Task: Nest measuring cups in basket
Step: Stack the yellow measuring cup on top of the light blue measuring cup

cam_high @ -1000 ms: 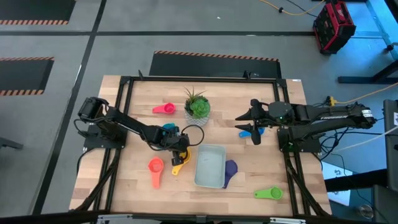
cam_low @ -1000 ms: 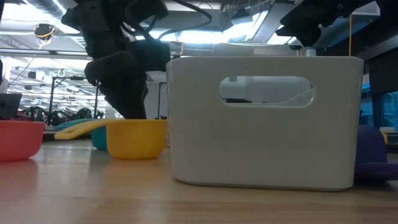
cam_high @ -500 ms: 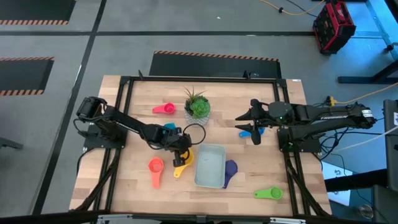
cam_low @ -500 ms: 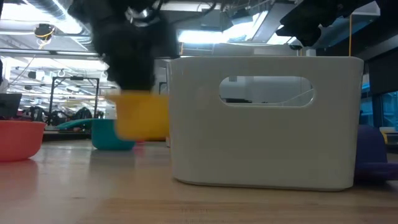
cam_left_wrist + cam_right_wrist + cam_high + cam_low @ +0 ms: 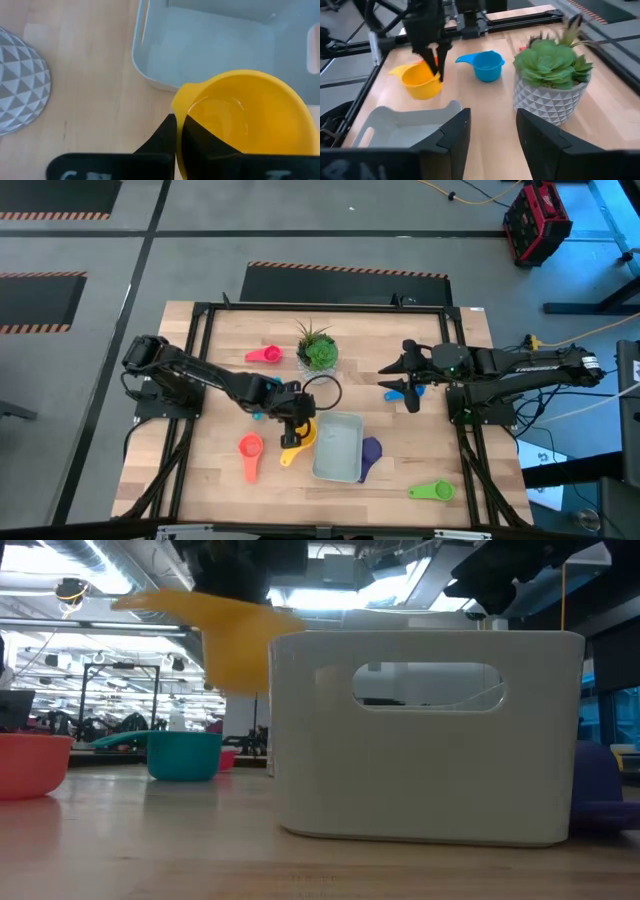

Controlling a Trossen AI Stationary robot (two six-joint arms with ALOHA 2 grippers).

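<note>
The left gripper (image 5: 292, 423) holds a yellow measuring cup (image 5: 297, 440) lifted clear of the wooden table (image 5: 210, 460), its two dark fingers (image 5: 172, 137) clenched on the cup's rim away from the short flat handle. The glossy round scoop hangs just beside the left end of the basket (image 5: 338, 447), level with its top edge in the low view, bowl facing up and handle pointing away from the basket. The basket is a pale grey-blue, shallow rectangular bin with rounded corners and a slot handle cut in its end wall; nothing can be seen inside it.

A teal cup (image 5: 184, 754) sits upright on the table behind the lifted one, partly hidden under the left arm from above. An orange-red cup (image 5: 249, 450) lies near the table's front left, a pink cup (image 5: 266, 355) towards the back beside a white faceted pot (image 5: 318, 363) holding a green plant. A purple cup (image 5: 370, 452) rests against the basket's right side, and a green cup (image 5: 432, 491) lies near the front right corner. A blue cup (image 5: 398, 393) lies on the table directly below the right gripper (image 5: 411, 380).

The right gripper hovers over the right half of the table, well apart from the basket, its fingers (image 5: 451, 137) parted and gripping nothing.
</note>
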